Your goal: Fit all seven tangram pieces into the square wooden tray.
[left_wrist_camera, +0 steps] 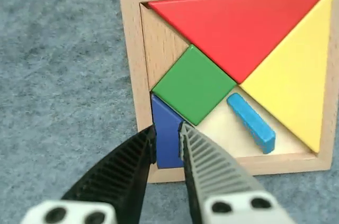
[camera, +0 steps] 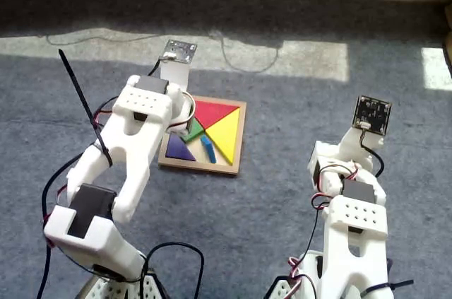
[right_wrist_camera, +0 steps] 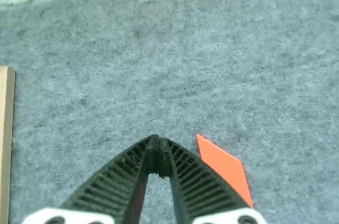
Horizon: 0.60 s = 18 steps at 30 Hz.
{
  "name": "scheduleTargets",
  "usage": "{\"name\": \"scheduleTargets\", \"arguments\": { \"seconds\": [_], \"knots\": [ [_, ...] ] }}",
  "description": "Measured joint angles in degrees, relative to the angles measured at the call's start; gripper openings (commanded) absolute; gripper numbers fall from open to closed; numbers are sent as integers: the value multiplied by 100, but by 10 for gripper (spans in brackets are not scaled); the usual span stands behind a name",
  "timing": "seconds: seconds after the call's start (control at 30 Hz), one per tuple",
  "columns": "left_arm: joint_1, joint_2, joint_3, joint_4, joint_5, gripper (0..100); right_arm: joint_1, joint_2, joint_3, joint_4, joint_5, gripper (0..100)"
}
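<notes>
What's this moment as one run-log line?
left tool over dark blue piece | tray part filled | right tool shut, beside orange piece on carpet

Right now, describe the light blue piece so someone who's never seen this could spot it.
Start at the square wooden tray lying on the grey carpet. In its bare wood gap, between the green square and the yellow triangle, sits the light blue piece. Unlike its flat, seated neighbours, it is a narrow bar that looks propped on edge.
</notes>
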Motion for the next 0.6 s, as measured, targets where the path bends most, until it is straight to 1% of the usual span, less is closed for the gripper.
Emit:
{"name": "scheduleTargets", "arguments": {
  "seconds": [0.17, 0.33, 0.47, 0.6],
  "knots": [
    [-97, 9, -70, 0, 0, 91, 0, 0, 0, 0, 0, 10],
    [-53, 9, -70, 97, -9, 91, 0, 0, 0, 0, 0, 10],
    [316, 9, -70, 334, -9, 88, 0, 0, 0, 0, 0, 10],
    [774, 9, -70, 396, -9, 89, 9, 0, 0, 0, 0, 10]
  ]
}}
